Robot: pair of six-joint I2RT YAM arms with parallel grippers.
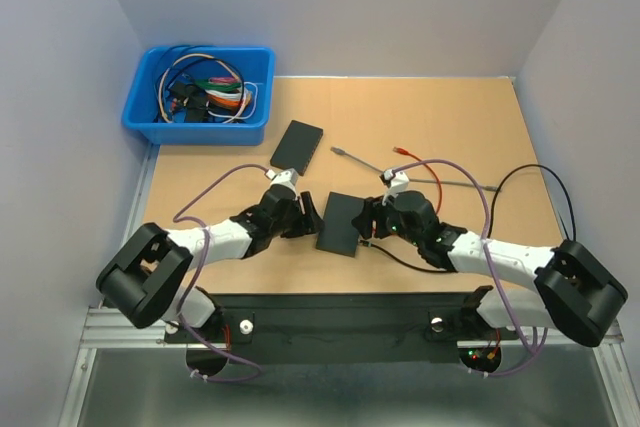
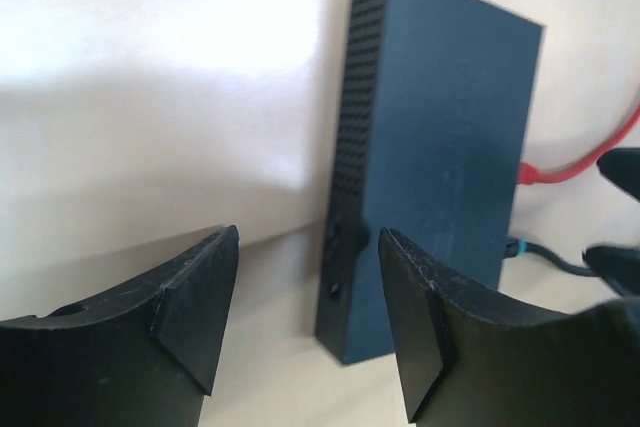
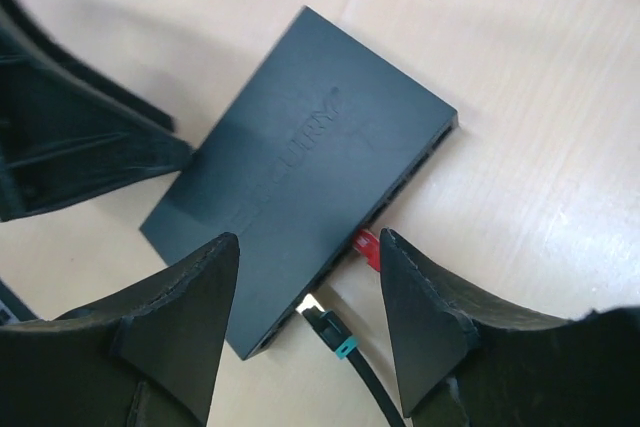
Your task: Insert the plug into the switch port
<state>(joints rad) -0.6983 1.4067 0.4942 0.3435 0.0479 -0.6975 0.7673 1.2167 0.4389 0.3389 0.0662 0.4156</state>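
Flat on the tan bench (image 1: 450,117), near its middle and between the two arms: the switch (image 1: 338,222), a dark, slim box. Just left of it, the left pincer (image 2: 308,235), open, with nothing held; from its wrist view, one black finger (image 2: 190,307) over bare bench and the other (image 2: 420,327) in front of the near corner of the switch, contact not clear. Just right of the switch, the right pincer (image 3: 308,237), likewise open and gripping nothing, fingers wide apart above the port edge. Against that port edge, a red plug (image 3: 368,247), apparently seated in a port, its red cable (image 1: 412,155) running off toward the far side of the bench. Beside it, a black plug (image 3: 335,332) with a teal band, its pale tip right at the edge of the switch; seated or only touching, cannot tell. Both plugs in the gap between the right fingers in that view, neither one clamped. Farther back on the bench, well apart from the pincers: a second dark box (image 1: 297,144), lying flat, and a thin grey cable (image 1: 430,179) stretched across to the right. At the far left corner, a blue bin (image 1: 200,132) with a tangle of coloured cables inside.
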